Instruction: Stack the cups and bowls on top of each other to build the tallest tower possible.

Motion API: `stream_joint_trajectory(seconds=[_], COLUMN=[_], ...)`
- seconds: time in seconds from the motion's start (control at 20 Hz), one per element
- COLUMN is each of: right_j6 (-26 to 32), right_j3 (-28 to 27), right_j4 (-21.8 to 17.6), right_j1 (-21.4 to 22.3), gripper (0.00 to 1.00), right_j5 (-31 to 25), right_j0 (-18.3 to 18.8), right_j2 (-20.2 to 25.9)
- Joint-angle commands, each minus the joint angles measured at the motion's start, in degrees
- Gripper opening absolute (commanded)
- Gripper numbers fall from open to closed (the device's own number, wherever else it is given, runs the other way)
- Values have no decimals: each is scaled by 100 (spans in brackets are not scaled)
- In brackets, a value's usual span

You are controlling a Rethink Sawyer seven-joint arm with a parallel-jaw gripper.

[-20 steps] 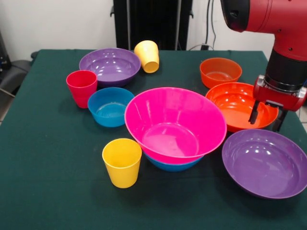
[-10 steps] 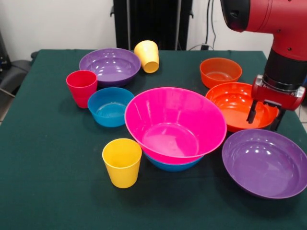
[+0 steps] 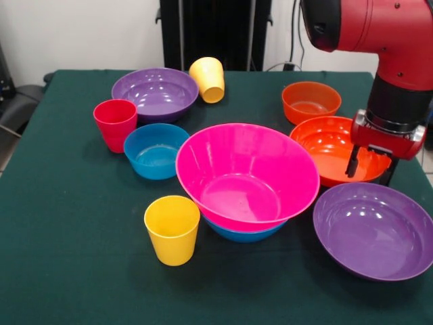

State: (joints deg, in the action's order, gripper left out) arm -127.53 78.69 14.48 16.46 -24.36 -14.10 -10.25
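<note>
The big pink bowl (image 3: 247, 172) sits nested in a blue bowl (image 3: 243, 233) at the table's middle. A second blue bowl (image 3: 155, 150) and a red-pink cup (image 3: 115, 124) stand to its left. One yellow cup (image 3: 172, 229) stands upright at the front. Another yellow cup (image 3: 208, 79) lies tipped beside the far purple bowl (image 3: 155, 93). My gripper (image 3: 369, 172) is open and empty. It hangs over the right rim of the large orange bowl (image 3: 328, 149), one finger inside and one outside. A small orange bowl (image 3: 310, 101) stands behind. A second purple bowl (image 3: 374, 230) is at the front right.
Everything stands on a dark green table (image 3: 67, 237). The robot's black pedestal (image 3: 215, 30) rises at the far edge. The red arm (image 3: 385, 34) comes in from the upper right.
The gripper has lowered a little and shifted slightly left over the large orange bowl's right rim. The bowls and cups have not moved.
</note>
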Motion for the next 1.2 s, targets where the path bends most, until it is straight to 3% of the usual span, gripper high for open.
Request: stream_joint_trajectory(seconds=[0.05, 0.2, 0.65, 0.95, 1.0, 1.2], right_j6=[-116, -250, -184, -165, -205, -225], right_j3=[528, 856, 1492, 1284, 1218, 1125], right_j4=[-454, -471, -664, -737, -727, -752], right_j1=[270, 511, 796, 558, 516, 492], gripper=[100, 100, 100, 100, 0, 0], right_j5=[247, 204, 302, 522, 482, 415], right_j0=[-36, -247, -298, -249, -263, -336], right_j2=[580, 455, 456, 532, 511, 439])
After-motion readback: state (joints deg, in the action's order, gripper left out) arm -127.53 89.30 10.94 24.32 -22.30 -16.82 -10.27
